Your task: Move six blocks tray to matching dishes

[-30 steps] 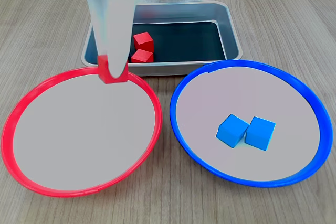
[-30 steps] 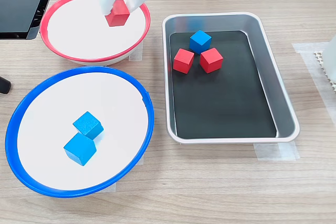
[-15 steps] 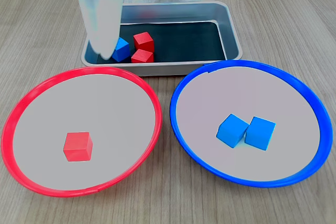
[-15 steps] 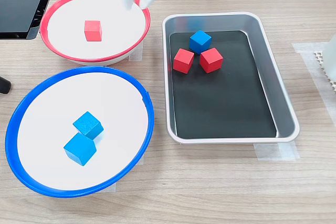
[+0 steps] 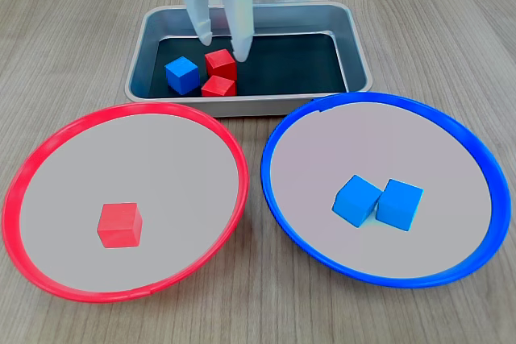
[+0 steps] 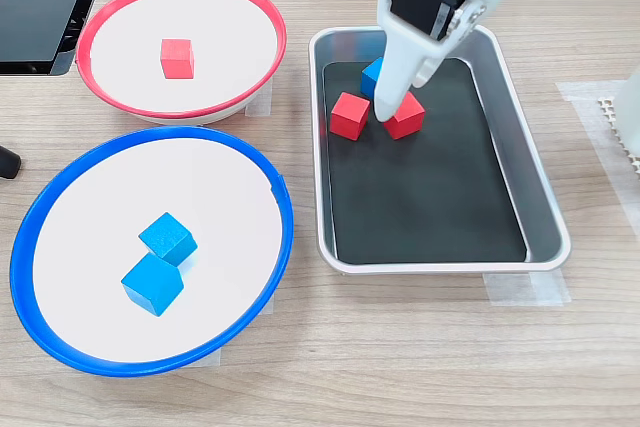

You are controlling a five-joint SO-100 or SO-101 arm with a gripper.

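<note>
The white two-finger gripper (image 5: 222, 48) hung over the rectangular silver metal tray with a dark bottom (image 5: 359, 60), fingers spread apart and holding nothing. In a fixed view its two tips pointed down just above the small red cube at the back (image 5: 220, 64), which sat roughly between and below them. In the other fixed view the fingers (image 6: 395, 97) overlapped the same red cube (image 6: 407, 115) and part of the small blue cube (image 6: 373, 77) behind it; whether they touched either could not be told.

Just beside that red cube lay a second red cube (image 5: 218, 86), (image 6: 349, 115), the three clustered close together at one end of the tray (image 6: 540, 209).

Well away from the gripper, outside the tray, the round shallow dish with a red rim (image 5: 48, 151) held one red cube (image 5: 119, 224), (image 6: 177, 58) lying alone on its pale centre. The matching dish with a blue rim (image 5: 484, 167) held two blue cubes, one (image 5: 357, 200) touching the other (image 5: 400, 204).
</note>
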